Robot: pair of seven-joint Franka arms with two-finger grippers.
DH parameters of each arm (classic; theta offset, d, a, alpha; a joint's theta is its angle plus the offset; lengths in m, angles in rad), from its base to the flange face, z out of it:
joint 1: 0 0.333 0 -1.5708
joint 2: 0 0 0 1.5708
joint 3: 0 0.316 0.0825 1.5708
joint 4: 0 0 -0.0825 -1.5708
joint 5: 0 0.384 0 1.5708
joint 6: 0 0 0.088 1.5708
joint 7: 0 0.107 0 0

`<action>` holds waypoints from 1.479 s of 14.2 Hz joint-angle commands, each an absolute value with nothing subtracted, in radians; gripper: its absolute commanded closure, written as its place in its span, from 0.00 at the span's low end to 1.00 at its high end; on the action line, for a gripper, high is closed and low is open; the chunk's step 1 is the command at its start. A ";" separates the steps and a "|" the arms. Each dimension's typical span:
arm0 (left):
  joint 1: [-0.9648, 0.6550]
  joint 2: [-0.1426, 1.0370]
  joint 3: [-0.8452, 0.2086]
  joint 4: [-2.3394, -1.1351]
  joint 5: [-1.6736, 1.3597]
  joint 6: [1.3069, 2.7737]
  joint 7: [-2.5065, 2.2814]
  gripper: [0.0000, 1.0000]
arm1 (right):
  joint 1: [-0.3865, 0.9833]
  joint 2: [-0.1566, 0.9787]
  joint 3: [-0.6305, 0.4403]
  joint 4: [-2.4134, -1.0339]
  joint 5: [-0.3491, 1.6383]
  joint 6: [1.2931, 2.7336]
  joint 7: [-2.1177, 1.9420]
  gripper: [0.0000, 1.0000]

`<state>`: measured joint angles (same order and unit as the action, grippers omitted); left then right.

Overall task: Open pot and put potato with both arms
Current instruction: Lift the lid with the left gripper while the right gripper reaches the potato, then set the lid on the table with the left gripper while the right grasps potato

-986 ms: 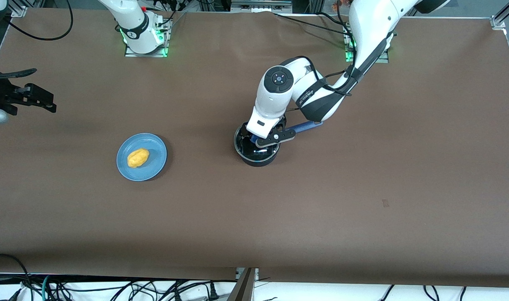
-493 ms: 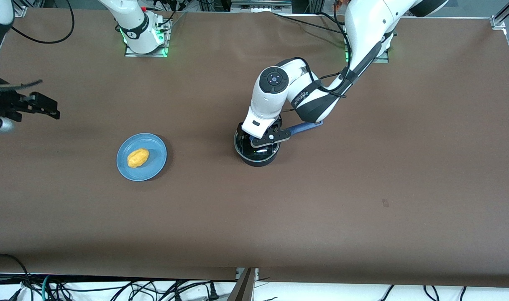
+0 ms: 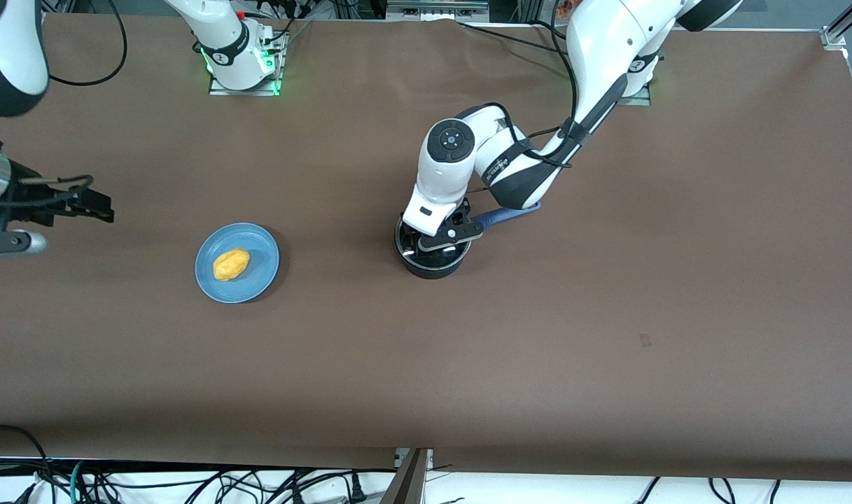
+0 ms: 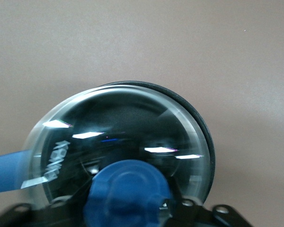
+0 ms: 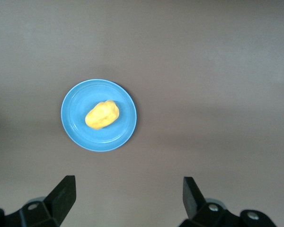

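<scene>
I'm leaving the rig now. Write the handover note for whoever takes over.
Left gripper: down on the lid of the pot, at its blue knob; grip not visible.
Right gripper: open, in the air at the right arm's end of the table, apart from the plate.
Potato: lying on the plate.
Done: nothing; lid on.
Left: lift lid, move potato into pot.

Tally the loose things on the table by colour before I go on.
Blue: 1, the plate.
Yellow-orange: 1, the potato on that plate.
Black with blue handle: 1, the pot.
Clear glass, blue knob: 1, the lid on the pot.
Total: 4.
</scene>
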<state>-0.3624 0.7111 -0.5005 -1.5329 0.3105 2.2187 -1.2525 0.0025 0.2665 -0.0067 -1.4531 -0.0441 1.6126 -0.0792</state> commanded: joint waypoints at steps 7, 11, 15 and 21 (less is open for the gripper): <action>-0.380 0.715 -0.486 -1.445 0.328 2.162 -1.227 1.00 | 0.043 0.479 0.003 -1.546 -0.040 1.768 0.395 0.00; -0.356 0.687 -0.497 -1.416 0.302 2.082 -1.197 1.00 | 0.069 0.500 0.005 -1.669 -0.040 1.926 0.547 0.00; -0.207 0.617 -0.514 -1.419 0.242 1.982 -0.878 1.00 | 0.130 0.560 0.003 -1.674 -0.040 1.931 0.738 0.00; 0.067 0.502 -0.603 -1.492 0.184 1.868 -0.449 1.00 | 0.133 0.617 0.003 -1.677 -0.041 1.950 0.746 0.00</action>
